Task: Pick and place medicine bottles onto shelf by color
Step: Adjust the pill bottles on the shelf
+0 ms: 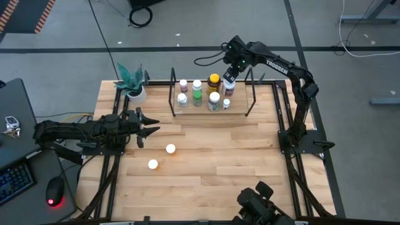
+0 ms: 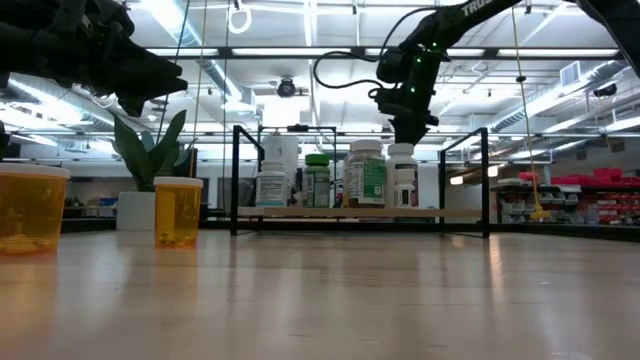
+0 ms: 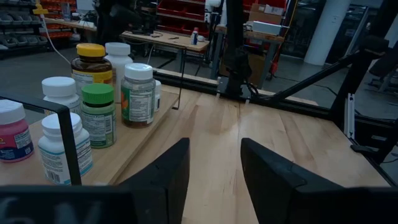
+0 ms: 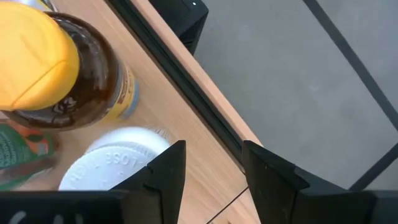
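Observation:
The shelf (image 1: 240,103) stands at the table's far middle and carries several medicine bottles, among them a green-capped one (image 1: 197,94) and a larger yellow-capped one (image 1: 214,79). Two orange-bodied, white-capped bottles (image 1: 170,149) (image 1: 152,164) stand upright on the table nearer the left. My right gripper (image 1: 229,78) is open over the shelf's far right end. In its wrist view it (image 4: 214,177) hangs beside a white-capped bottle (image 4: 115,165), whose cap lies outside the fingers, next to the yellow-capped bottle (image 4: 43,62). My left gripper (image 1: 150,128) is open above the table, left of the shelf.
A white pot with a teal plant (image 1: 132,84) stands at the far left corner, just left of the shelf's black wire upright (image 1: 172,90). The shelf's right upright (image 1: 252,94) stands close to my right gripper. Bare tabletop (image 1: 237,156) spreads over the near and right parts.

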